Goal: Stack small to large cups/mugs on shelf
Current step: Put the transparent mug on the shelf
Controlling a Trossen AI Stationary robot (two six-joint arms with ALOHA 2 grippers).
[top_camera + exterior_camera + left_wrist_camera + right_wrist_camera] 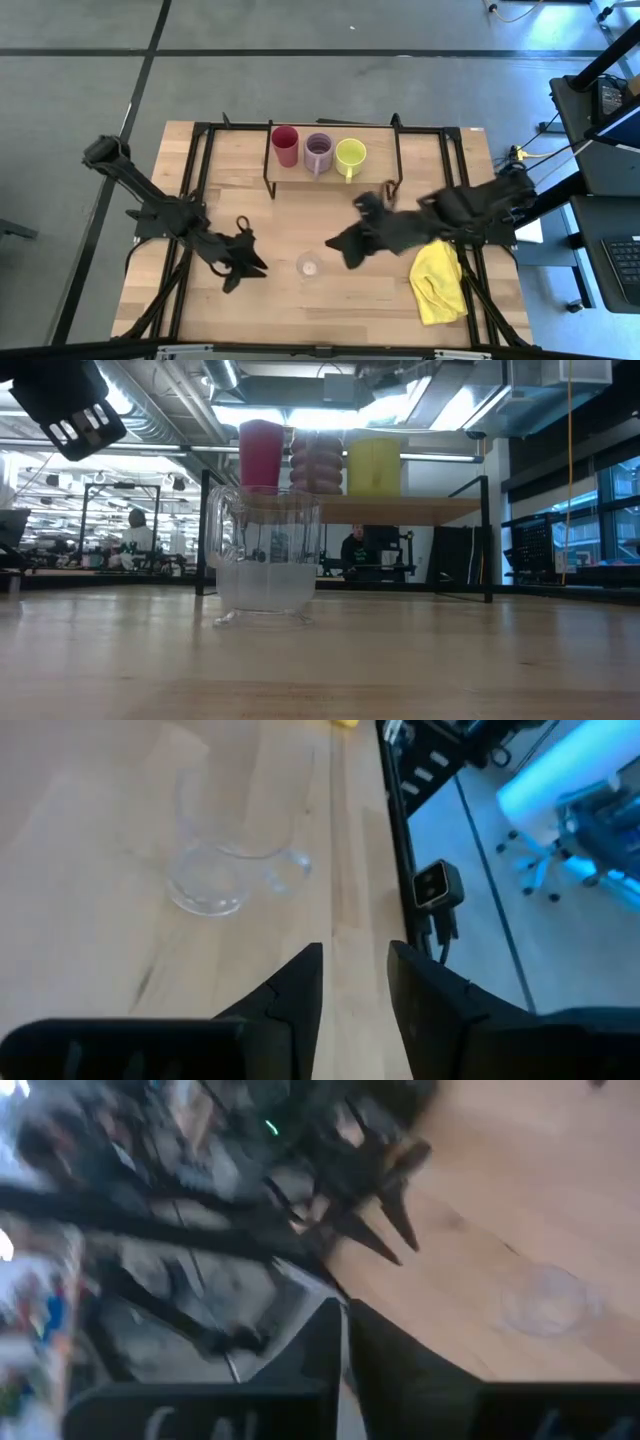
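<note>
The red cup (285,145), lilac mug (318,153) and yellow-green mug (350,155) stand upright in a row on the shelf (290,178) at the table's far side; the low view shows them on the shelf board (420,510). The tiny clear glass (309,266) stands upright on the tabletop near its middle, and it also shows in the low view (265,565) and the left wrist view (215,870). My left gripper (250,268) hovers left of the glass, fingers narrowly open (355,960). My right gripper (338,250) hovers just right of the glass and farther back, shut (345,1315).
A yellow cloth (438,283) lies crumpled on the table's right near part, under the right arm. Black frame bars (200,170) run along both sides of the table. Bare tabletop (300,215) lies between the shelf and the glass.
</note>
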